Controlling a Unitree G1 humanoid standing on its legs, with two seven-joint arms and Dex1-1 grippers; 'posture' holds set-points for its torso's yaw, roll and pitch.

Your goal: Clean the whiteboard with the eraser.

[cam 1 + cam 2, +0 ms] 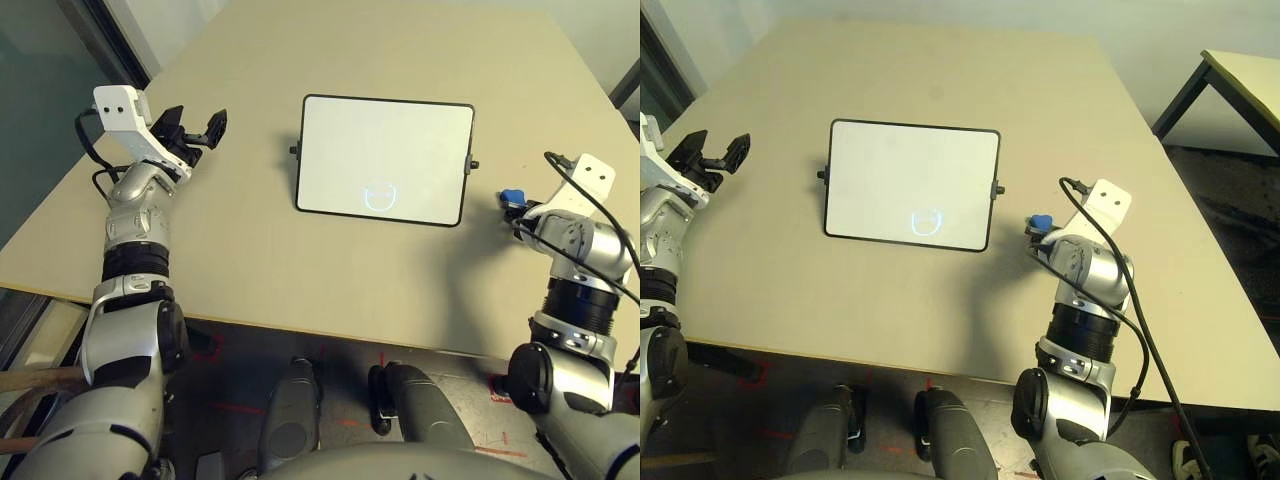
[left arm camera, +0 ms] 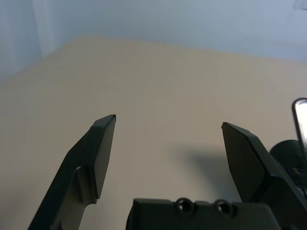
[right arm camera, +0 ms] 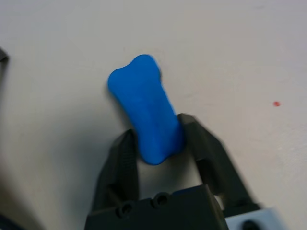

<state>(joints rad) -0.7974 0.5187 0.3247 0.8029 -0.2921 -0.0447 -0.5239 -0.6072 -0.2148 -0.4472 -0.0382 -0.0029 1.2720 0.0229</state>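
The whiteboard point(image 1: 385, 150) stands at the middle of the table, white with a thin black frame and a small pale ring-shaped mark near its lower edge. The eraser point(image 3: 146, 115), a bright blue block, lies on the table just right of the board. My right gripper point(image 3: 158, 132) has a finger against each side of the eraser's near end and is opening. The eraser point(image 1: 512, 196) peeks out ahead of my right wrist. My left gripper point(image 1: 195, 128) hovers left of the board, open and holding nothing, its fingers point(image 2: 103, 148) wide apart.
The tan table point(image 1: 250, 250) has bare room all around the board. A second table point(image 1: 1240, 80) stands off to the right, beyond the table's edge. A black cable point(image 1: 1140, 310) loops off my right wrist.
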